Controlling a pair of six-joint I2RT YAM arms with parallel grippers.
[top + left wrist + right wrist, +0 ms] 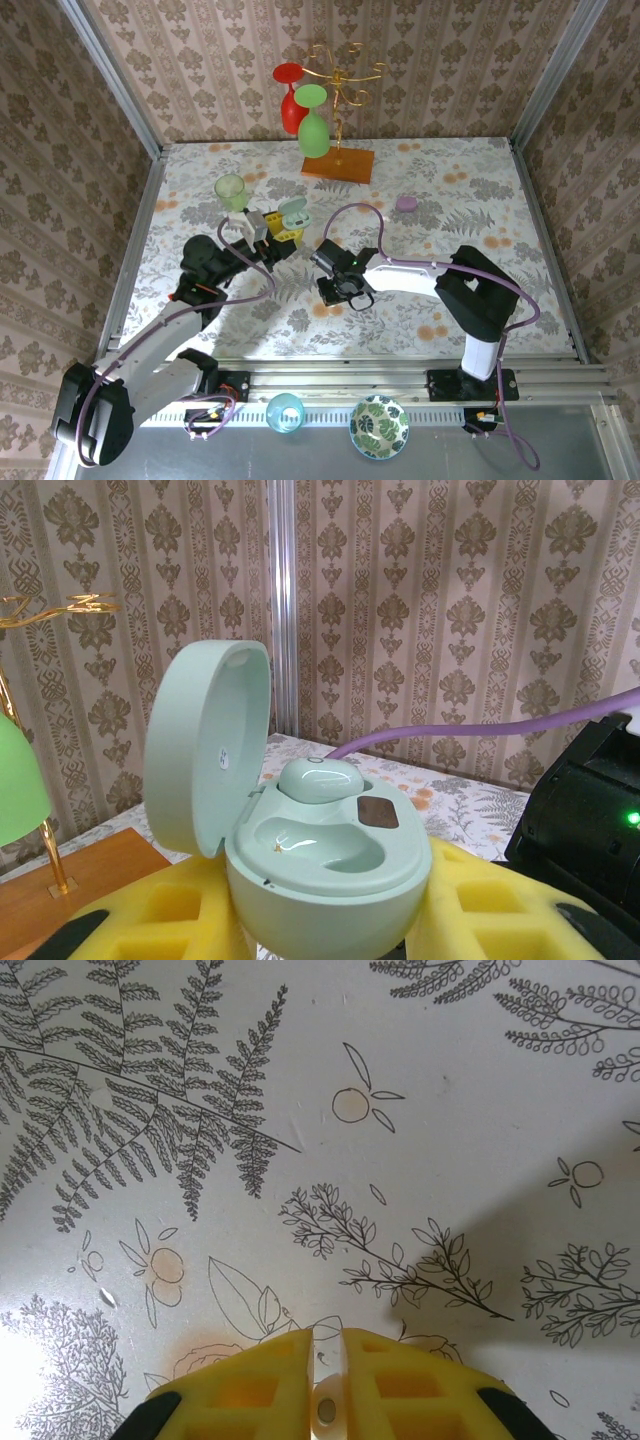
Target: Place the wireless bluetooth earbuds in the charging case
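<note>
My left gripper [330, 925] is shut on the mint green charging case [330, 865], one yellow finger [165, 910] on each side of it. The case's lid [205, 745] stands open to the left. One green earbud [320, 778] sits in the far socket, and the near socket [320, 842] is empty. From above, the case [293, 212] is left of centre, held above the table. My right gripper [327, 1345] points down close over the tablecloth, shut on a small whitish earbud [326, 1410] pinched between its yellow pads. Seen from above, the right gripper [335, 291] is right of the case.
A purple oval case [406, 203] lies at the back right. A green cup [231, 190] stands behind the left gripper. A gold rack on an orange base [337, 165] carries red and green glasses [312, 120]. A blue cup [285, 412] and a patterned bowl [379, 426] sit by the arm bases.
</note>
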